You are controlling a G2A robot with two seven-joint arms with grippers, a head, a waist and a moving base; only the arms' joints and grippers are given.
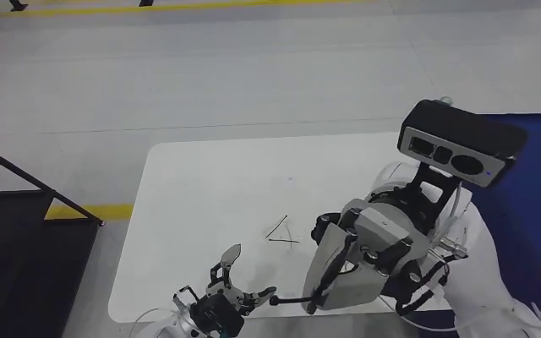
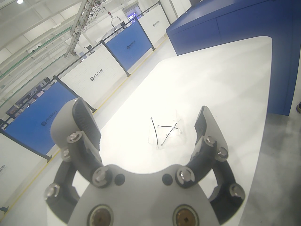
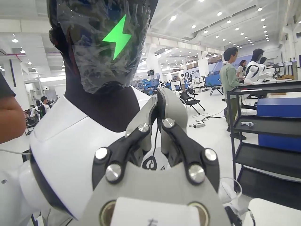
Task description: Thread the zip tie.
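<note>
Pinches a thin black zip tie point(image 3: 156, 137) in the right gripper point(image 3: 158, 102), fingers pressed flat together, above the near edge of a white table point(image 1: 211, 186). Points the tie's free end sideways toward the left gripper point(image 1: 248, 275), close beside one of its fingers. Holds the left gripper high over the same edge, fingers spread wide with nothing between them. Has a few loose zip ties point(image 1: 283, 231) lying crossed farther out on the table, ahead of both grippers and apart from each, on a scrap of clear plastic point(image 2: 181, 131).
</note>
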